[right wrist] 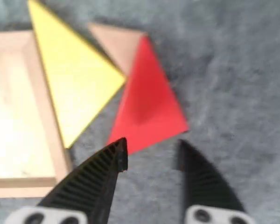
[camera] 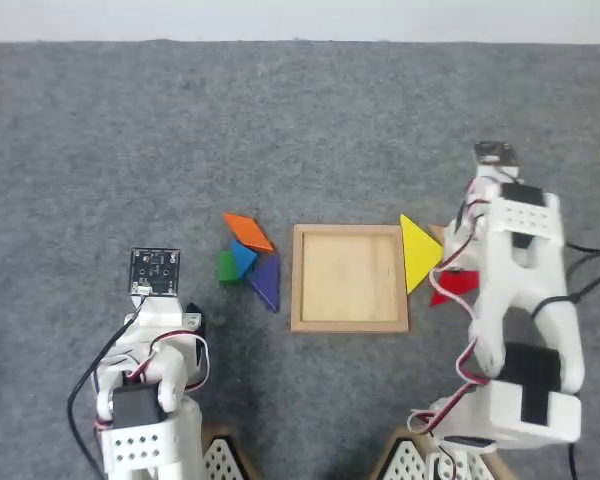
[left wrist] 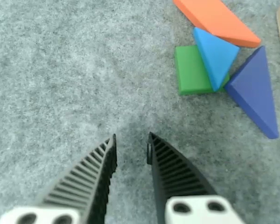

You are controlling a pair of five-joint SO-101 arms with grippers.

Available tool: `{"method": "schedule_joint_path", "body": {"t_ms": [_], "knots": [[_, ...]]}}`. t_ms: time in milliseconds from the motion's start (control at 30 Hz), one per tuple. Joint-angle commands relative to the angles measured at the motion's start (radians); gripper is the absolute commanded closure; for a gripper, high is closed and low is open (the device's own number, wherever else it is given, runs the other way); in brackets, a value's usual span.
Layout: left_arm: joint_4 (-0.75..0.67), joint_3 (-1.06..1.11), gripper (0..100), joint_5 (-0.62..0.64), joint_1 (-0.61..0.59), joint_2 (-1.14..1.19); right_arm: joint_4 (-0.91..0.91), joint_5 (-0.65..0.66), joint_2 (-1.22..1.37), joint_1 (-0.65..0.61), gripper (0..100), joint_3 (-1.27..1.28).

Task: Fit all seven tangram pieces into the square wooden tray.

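Note:
The square wooden tray (camera: 298,280) lies in the middle of the grey carpet with nothing inside. Left of it sit an orange parallelogram (camera: 248,231), a blue triangle (camera: 243,257), a green square (camera: 225,267) and a dark blue triangle (camera: 266,280). On the tray's right side lie a yellow triangle (camera: 418,252), a red triangle (camera: 454,285) and a tan triangle (right wrist: 117,43). My left gripper (left wrist: 131,140) is open over bare carpet, short of the green square (left wrist: 190,70). My right gripper (right wrist: 151,151) is open just at the red triangle's (right wrist: 147,100) near edge.
The grey carpet (camera: 300,120) stretches wide behind the tray and pieces. Both arm bases (camera: 140,430) stand at the front edge. The yellow triangle (right wrist: 70,74) lies against the tray's right rim (right wrist: 46,116).

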Motion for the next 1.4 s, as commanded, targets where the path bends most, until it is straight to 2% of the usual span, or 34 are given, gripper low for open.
{"method": "schedule_joint_path", "body": {"t_ms": [0,67,267,567,1367], "knots": [[0.006,-0.012,90,0.011,-0.002,-0.023,-0.088,-0.135,-0.033,-0.050,67.6,0.026],[0.006,-0.012,90,0.011,-0.002,-0.023,-0.131,-0.195,-0.004,-0.058,66.2,0.032],[0.006,-0.012,90,0.011,-0.002,-0.023,-0.196,-0.209,0.058,-0.024,66.3,0.038],[0.006,-0.012,90,0.011,-0.002,-0.023,-0.222,-0.236,0.154,-0.007,66.3,0.034],[0.006,-0.012,90,0.011,-0.002,-0.023,-0.216,-0.265,0.160,0.039,66.3,0.054]]}}
